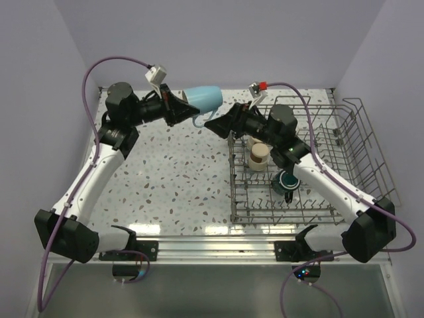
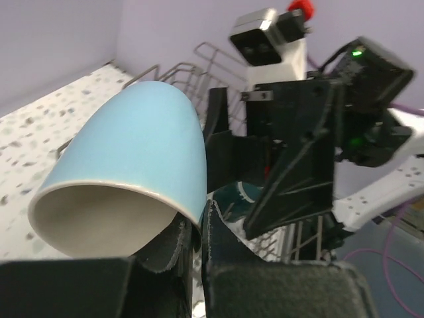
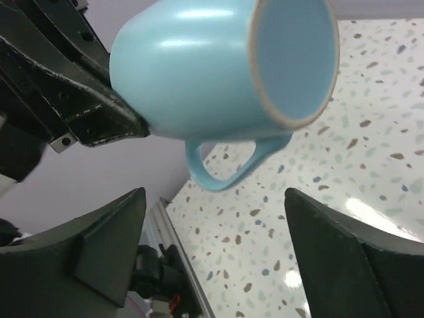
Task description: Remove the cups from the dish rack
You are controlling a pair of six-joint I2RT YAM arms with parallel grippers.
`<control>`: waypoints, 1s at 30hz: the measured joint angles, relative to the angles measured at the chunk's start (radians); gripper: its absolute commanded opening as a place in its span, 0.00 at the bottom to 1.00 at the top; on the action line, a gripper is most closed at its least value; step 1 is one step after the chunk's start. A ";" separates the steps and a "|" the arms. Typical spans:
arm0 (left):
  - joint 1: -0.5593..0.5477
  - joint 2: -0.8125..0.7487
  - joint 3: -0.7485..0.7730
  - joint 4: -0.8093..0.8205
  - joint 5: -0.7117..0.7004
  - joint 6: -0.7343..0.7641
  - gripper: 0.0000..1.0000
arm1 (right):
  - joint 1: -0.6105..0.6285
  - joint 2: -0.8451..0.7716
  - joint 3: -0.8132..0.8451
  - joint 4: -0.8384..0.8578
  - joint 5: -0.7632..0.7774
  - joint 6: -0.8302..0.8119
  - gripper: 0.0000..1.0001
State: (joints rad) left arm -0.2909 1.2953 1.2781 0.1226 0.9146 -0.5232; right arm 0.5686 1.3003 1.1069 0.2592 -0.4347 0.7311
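The light blue mug (image 1: 202, 97) is held in the air over the far part of the counter (image 1: 172, 165), just beside the left edge of the dish rack (image 1: 358, 132) and between the two arms. The left fingers (image 2: 169, 248) are clamped on its wall at the rim, one inside and one outside as far as I can see. The right fingers (image 3: 99, 245) stand wide apart just under it and do not touch it. The mug lies on its side: its long axis is about level, the open mouth faces the left arm, the closed bottom points toward the right arm and the rack, and the handle (image 3: 225, 165) hangs downward. I think the main danger is the narrow pinch at the rim, because the whole body hangs out beyond it and could turn or slip in a quick move, and then fall on the counter. Also the handle hangs near the gap of the right fingers and could catch there. A beige tumbler (image 1: 260, 156) and a dark teal mug (image 1: 289, 180) wait in the rack.
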 measured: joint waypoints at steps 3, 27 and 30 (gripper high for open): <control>0.006 -0.014 0.000 -0.176 -0.121 0.134 0.00 | 0.003 0.002 -0.003 -0.061 0.035 -0.042 0.98; 0.577 0.203 0.059 -1.168 -0.771 1.350 0.00 | 0.003 -0.084 -0.019 -0.417 0.158 -0.357 0.98; 0.612 0.277 0.059 -1.202 -0.777 1.397 0.00 | 0.003 -0.084 -0.019 -0.430 0.157 -0.371 0.98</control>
State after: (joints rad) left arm 0.3210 1.5719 1.3369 -1.0790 0.1371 0.8742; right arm 0.5713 1.2163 1.0878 -0.1711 -0.2775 0.3599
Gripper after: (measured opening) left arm 0.045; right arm 0.982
